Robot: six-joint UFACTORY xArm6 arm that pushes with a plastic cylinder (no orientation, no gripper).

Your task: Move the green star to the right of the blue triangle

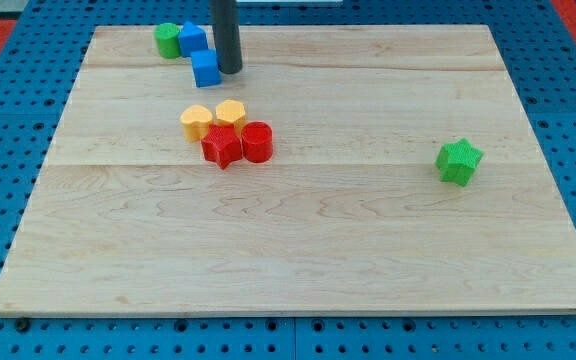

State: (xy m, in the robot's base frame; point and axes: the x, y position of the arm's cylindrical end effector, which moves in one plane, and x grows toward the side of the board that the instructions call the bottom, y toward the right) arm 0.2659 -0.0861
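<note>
The green star (459,161) lies alone at the view's right, about mid-height on the wooden board (318,250). Two blue blocks sit at the view's top left: one (193,38) higher up and one (205,68) just below it, touching it. The upper one is the triangle. My tip (230,70) rests on the board just right of the lower blue block, close to or touching it. The tip is far from the green star.
A green round block (168,40) sits left of the upper blue block. Below the tip is a cluster: two yellow blocks (196,121) (231,113), a red star (222,146) and a red cylinder (257,142).
</note>
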